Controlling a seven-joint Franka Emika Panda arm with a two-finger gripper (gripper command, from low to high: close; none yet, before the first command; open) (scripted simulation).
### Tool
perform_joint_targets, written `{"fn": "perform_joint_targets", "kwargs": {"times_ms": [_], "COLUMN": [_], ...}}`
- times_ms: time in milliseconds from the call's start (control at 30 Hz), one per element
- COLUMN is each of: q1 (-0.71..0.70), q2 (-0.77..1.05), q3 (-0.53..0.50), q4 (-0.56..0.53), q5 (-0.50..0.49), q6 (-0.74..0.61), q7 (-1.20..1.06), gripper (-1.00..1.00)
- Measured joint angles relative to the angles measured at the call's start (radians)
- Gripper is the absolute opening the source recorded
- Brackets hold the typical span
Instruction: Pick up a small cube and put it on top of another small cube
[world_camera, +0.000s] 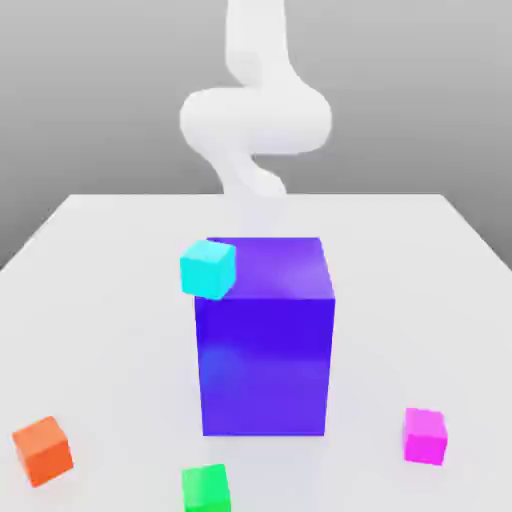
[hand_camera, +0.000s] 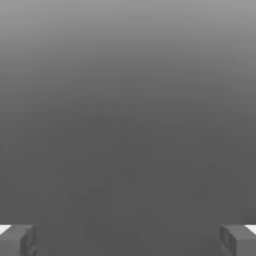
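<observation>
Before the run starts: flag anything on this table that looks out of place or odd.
The cyan cube looks odd: it appears level with the upper left edge of the big blue-violet block, resting on the block's top and partly overhanging. The pink cube, orange cube and green cube sit flat on the table.

Small magenta-pink cube (world_camera: 425, 436) — flat on the table, exterior view's right.

Matt table (world_camera: 100, 260); faintly glossy blue-violet block (world_camera: 265, 360) (smooth faces).

The green cube (world_camera: 206, 489) is cut off by the frame edge.
</observation>
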Motion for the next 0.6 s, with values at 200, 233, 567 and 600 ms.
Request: {"fn": "perform_joint_targets", "kwargs": {"times_ms": [200, 233, 567, 600], "q1": [-0.029, -0.029, -0.023, -0.010], "q2": [0.221, 0.257, 0.622, 0.659], "q3": [0.126, 0.142, 0.303, 0.311], "q4": [-0.052, -0.060, -0.144, -0.152], "q5": [-0.034, -0.044, -0.160, -0.173], "q6": [0.097, 0.112, 0.267, 0.282], "q7": [0.169, 0.199, 0.516, 0.549], "gripper": [0.00, 0.00, 0.00, 0.00]}}
